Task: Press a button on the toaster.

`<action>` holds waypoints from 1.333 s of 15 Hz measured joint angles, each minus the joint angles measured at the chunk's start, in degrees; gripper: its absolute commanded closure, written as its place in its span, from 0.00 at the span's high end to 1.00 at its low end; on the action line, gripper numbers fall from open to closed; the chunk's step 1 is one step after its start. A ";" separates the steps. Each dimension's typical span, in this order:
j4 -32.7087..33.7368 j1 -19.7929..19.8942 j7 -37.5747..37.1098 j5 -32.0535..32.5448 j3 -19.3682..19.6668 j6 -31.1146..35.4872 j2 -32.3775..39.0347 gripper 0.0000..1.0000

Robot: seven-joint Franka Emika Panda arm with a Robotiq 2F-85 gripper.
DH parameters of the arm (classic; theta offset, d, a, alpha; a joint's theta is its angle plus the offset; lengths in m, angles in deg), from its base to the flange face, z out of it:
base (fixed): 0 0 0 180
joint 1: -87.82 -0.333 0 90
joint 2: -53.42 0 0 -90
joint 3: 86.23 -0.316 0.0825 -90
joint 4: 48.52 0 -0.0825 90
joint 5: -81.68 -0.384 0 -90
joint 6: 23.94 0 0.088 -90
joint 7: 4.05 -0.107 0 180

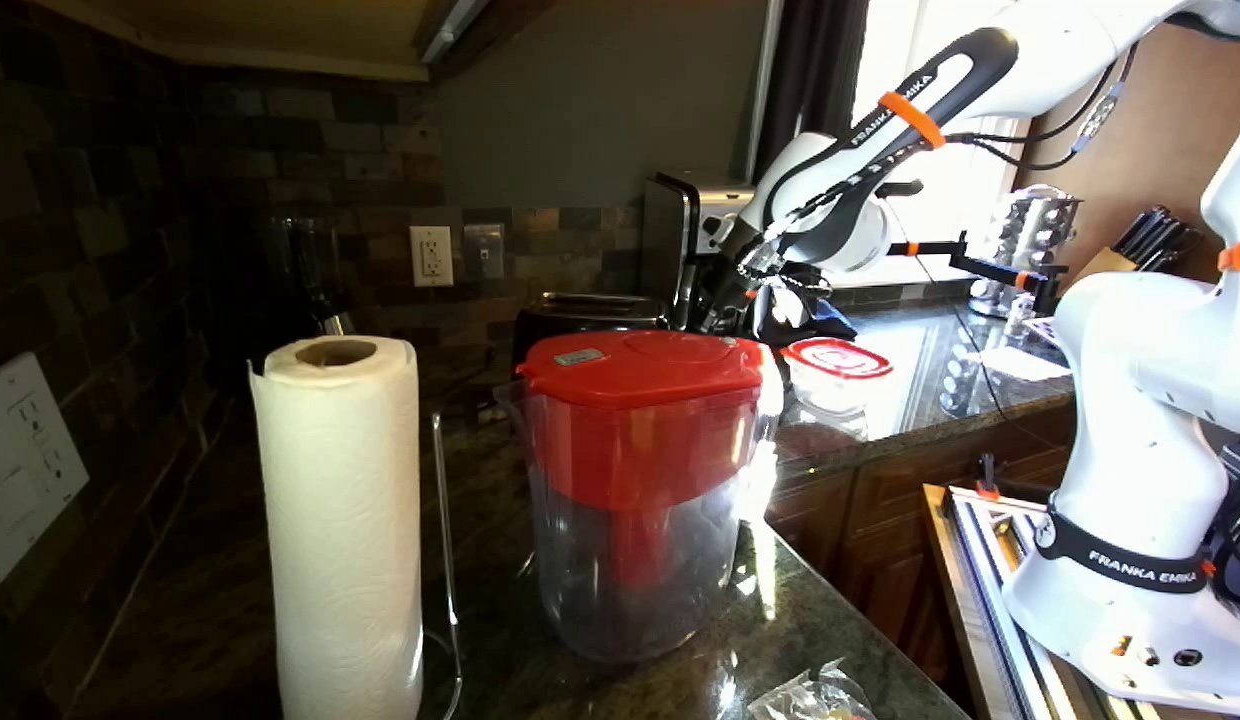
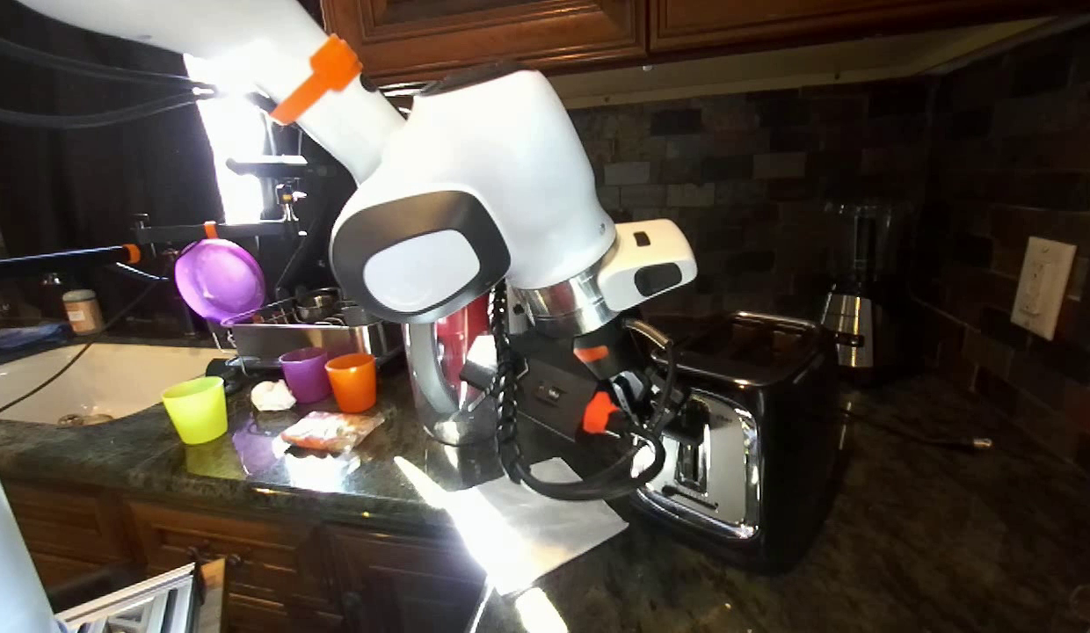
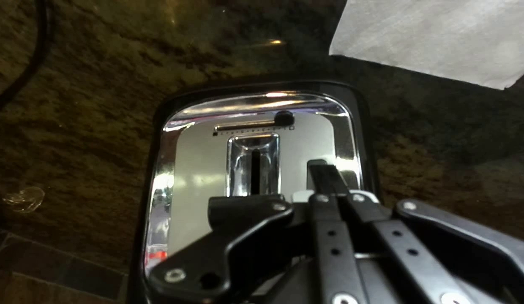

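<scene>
Holds the gripper (image 3: 328, 179) with both tips pressed together, right before the shiny front panel (image 3: 198, 181) of the toaster (image 2: 795, 448). Covers, in the wrist view, part of a grey strip (image 3: 316, 162) on that panel, to one side of the black lever (image 3: 238, 207) and the upright slot (image 3: 255, 169); cannot tell touching from hovering. Has the toaster standing upright on the counter (image 2: 941, 519), set back from the front edge and toward the rear corner between the tiled walls (image 2: 993, 158), with the panel facing the robot arm (image 2: 510, 176). Bears, between toaster and front edge, a pale sheet (image 2: 571, 519) lying flat, partly washed out by glare. Carries farther along, beside the sink (image 2: 97, 378), a lime cup (image 2: 196, 411) and a clear-wrapped packet (image 2: 330, 431) toward the front edge, with a purple cup (image 2: 305, 375) just beside an orange cup (image 2: 352, 382) behind. Offers, in an exterior view, the toaster half hidden behind a red-lidded pitcher (image 1: 640, 500) near the front edge, plus a paper towel roll (image 1: 345, 540) nearer the camera, toward the side edge along the wall. Bears an outlet plate (image 1: 431, 256) above the back edge.
</scene>
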 measured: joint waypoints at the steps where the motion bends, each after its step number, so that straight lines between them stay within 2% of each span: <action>1: 0.00 -0.11 0.00 0.00 0.12 0.00 0.00 0.00; 13: 0.08 -1.00 1.43 0.00 1.07 -0.10 0.02 0.00; 20: 0.17 -3.27 4.78 -0.63 3.50 -0.11 -0.24 0.00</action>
